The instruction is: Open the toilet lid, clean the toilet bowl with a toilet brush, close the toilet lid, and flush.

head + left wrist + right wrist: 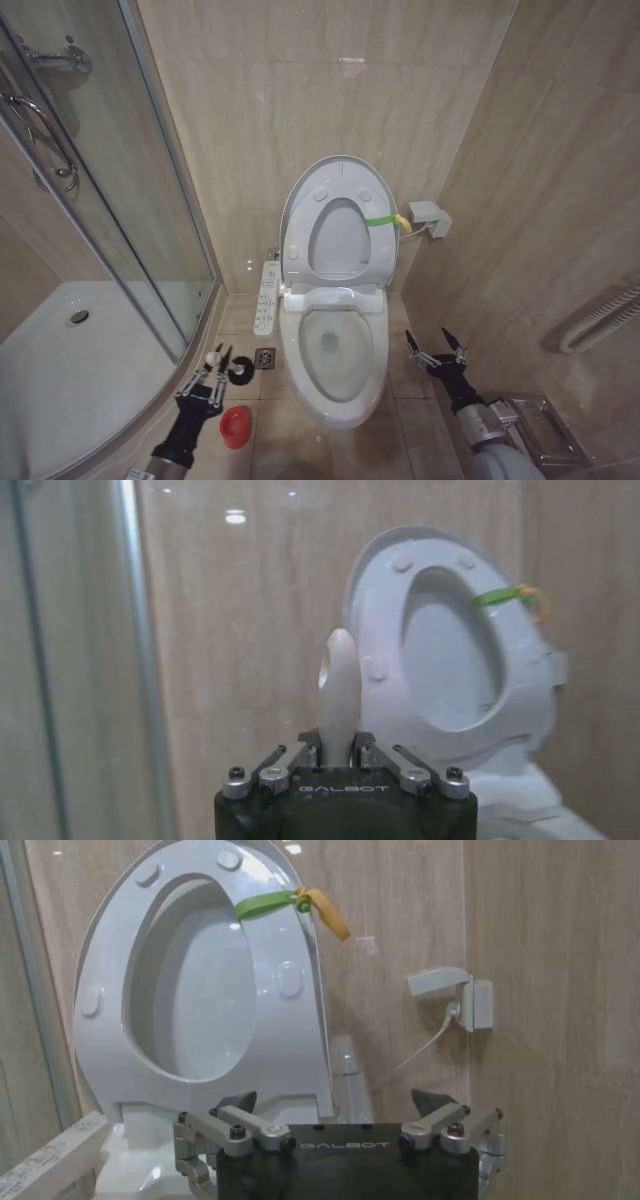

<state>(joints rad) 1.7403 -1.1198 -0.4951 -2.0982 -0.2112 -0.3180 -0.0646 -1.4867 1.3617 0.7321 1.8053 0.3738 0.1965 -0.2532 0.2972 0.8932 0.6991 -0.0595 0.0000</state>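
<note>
The toilet lid [340, 178] stands raised against the back wall, with the ring seat up against it and a green-yellow strap [381, 221] at one edge. Below it the white toilet bowl [336, 398] is uncovered. My left gripper [208, 385] is in the air to the left of the bowl, shut on the toilet brush's thin white handle [338, 694]. The brush's dark head [241, 370] shows just beside the gripper. The red holder [236, 426] sits on the floor close by. My right gripper [437, 352] hangs open and holds nothing to the right of the bowl.
A glass shower enclosure [110, 200] fills the left side. The white button panel [267, 296] juts out left of the bowl, with a floor drain [265, 357] below it. A wall socket [431, 219] sits by the lid; tiled walls close in on the right.
</note>
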